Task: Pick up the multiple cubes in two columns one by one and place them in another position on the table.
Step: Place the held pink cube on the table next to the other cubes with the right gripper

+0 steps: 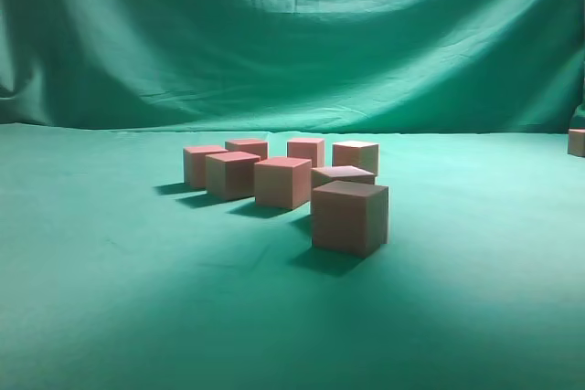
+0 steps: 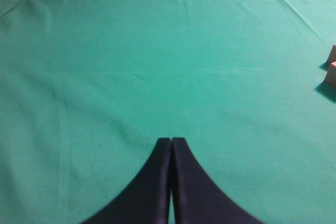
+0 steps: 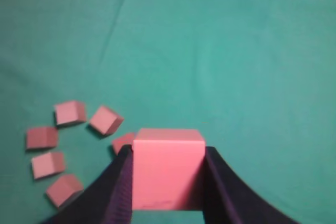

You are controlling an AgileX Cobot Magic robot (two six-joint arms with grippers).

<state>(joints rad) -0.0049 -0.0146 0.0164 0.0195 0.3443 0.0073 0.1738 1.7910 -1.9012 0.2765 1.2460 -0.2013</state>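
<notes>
Your green tabletop (image 1: pixel 110 317) stretches wide beneath a loose cluster of eight pinkish-red cubes (image 1: pixel 282 182), with one more cube (image 1: pixel 577 142) sitting well apart from that cluster at the far right edge of the exterior view. High above the cluster, your right gripper (image 3: pixel 168 182) carries a single cube (image 3: pixel 168 169), its fingers (image 3: pixel 118 182) clamped against both side faces; five or so cluster cubes lie below and to its left in the wrist view. Your left gripper (image 2: pixel 171 148) hangs over bare cloth away from the cluster, fingers pressed together on nothing. The risks, as judged: the matte block could slip from that two-sided pinch, or you could set it down too near the cluster, knock a neighbour, or let it tip on a crease in the cloth.
</notes>
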